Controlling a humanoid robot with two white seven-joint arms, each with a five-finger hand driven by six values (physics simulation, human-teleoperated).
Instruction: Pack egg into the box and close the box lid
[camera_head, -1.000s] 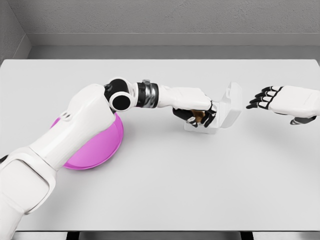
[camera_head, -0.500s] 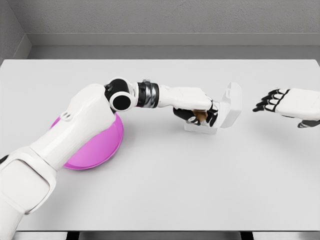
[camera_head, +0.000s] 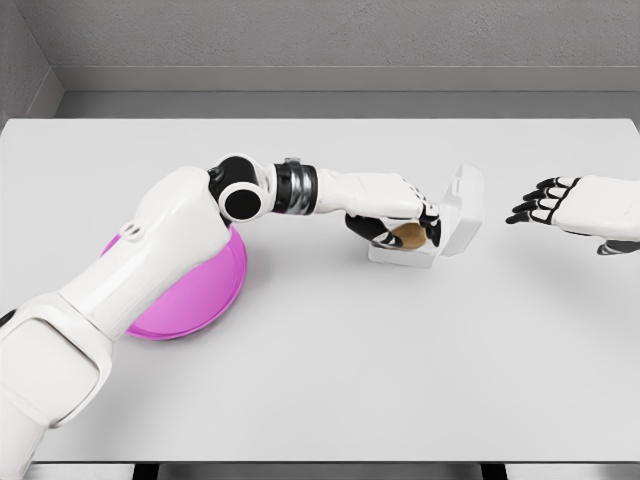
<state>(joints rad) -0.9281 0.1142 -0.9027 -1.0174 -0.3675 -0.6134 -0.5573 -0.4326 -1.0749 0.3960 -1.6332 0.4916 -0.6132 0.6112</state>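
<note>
On a pale grey table (camera_head: 330, 380), slightly right of centre, sits one small white box (camera_head: 405, 255) with its lid (camera_head: 462, 208) standing upright on the right side. The left hand (camera_head: 395, 215) reaches in from the left and hovers over the open box, its dark fingers (camera_head: 365, 228) curled loosely around one brown egg (camera_head: 409, 236). The egg sits at the box opening, low between the fingers; whether it already rests on the box floor cannot be told.

Well to the right, near the picture's edge, the right hand (camera_head: 580, 205) floats above the table with its fingers (camera_head: 530, 205) bent slightly and lightly spread, holding nothing, pointing toward the lid but clearly apart from it.

To the left, partly hidden under the left arm, lies one round magenta plate (camera_head: 205, 290), with nothing visible on it.

The packing step looks nearly complete: the egg seems to be at or inside the box. Letting go, withdrawing, and closing the lid remain to be done.
</note>
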